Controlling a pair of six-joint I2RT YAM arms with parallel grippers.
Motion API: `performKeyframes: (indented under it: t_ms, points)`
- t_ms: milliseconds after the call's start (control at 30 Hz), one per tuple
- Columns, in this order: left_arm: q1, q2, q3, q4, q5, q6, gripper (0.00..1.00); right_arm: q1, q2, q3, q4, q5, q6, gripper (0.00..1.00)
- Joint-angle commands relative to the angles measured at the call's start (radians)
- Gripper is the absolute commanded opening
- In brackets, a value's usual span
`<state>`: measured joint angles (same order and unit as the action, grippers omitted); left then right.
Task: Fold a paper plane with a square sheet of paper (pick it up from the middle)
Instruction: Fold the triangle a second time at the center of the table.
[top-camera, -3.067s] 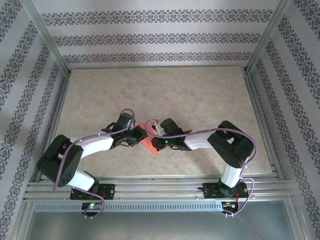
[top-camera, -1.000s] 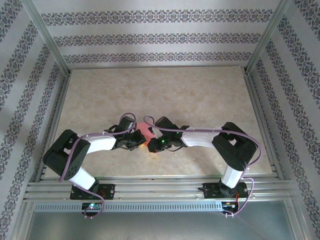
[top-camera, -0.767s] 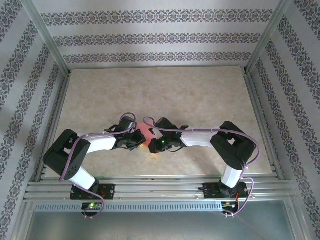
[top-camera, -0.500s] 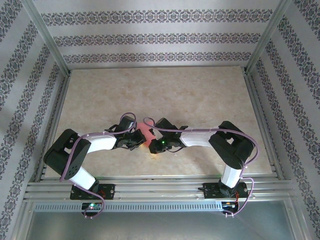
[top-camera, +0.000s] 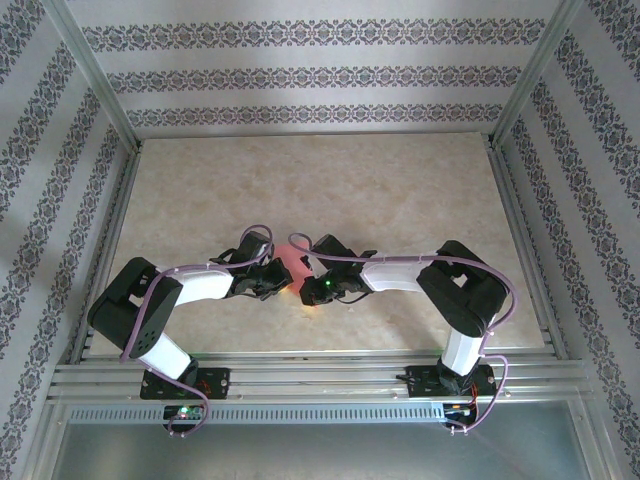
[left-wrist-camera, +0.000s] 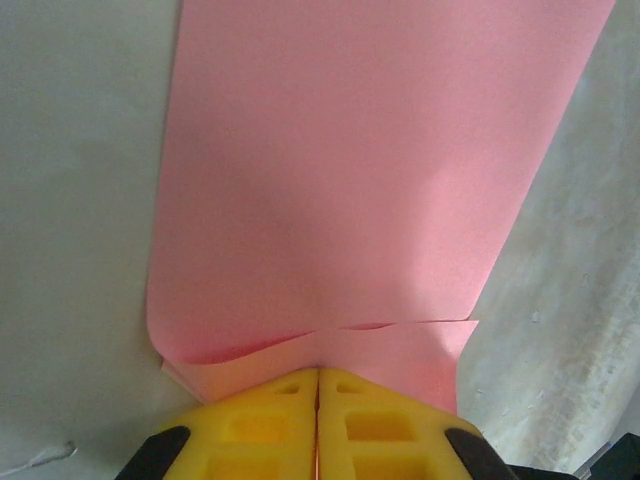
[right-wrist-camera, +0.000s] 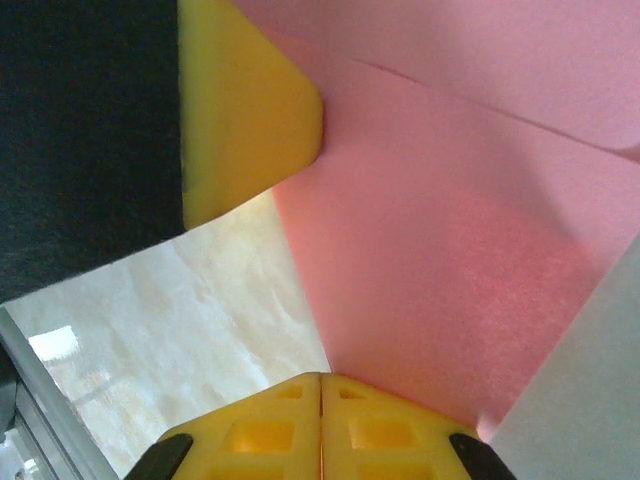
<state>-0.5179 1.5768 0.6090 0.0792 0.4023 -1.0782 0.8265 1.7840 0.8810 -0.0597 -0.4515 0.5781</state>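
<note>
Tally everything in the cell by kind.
Sheets: 1, pink paper sheet
Arms: 2, left arm and right arm
Claws: 2, left claw and right claw, both shut on the sheet
Total: 5

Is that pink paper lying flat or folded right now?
Folded over: the pink paper shows doubled layers beside the left end effector.

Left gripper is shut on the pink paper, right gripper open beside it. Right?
No. The right gripper is shut on the paper too: the right wrist view shows its jaws closed on an edge. The left gripper is shut on it, as stated.
</note>
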Motion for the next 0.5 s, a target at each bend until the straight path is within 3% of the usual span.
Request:
performKeyframes:
  t_ms: [0, 167, 467]
  points:
    - [-0.01, 0.054, -0.025, -0.125, -0.06, 0.012, 0.09, -0.012, 0.019, -0.011, -0.003, -0.002, 0.007, 0.08]
    - [-0.01, 0.054, -0.02, -0.128, -0.06, 0.014, 0.09, -0.012, 0.016, -0.005, 0.013, -0.06, 0.009, 0.09]
    - [-0.01, 0.054, -0.022, -0.13, -0.062, 0.014, 0.09, -0.024, 0.035, -0.026, 0.015, -0.058, 0.009, 0.1]
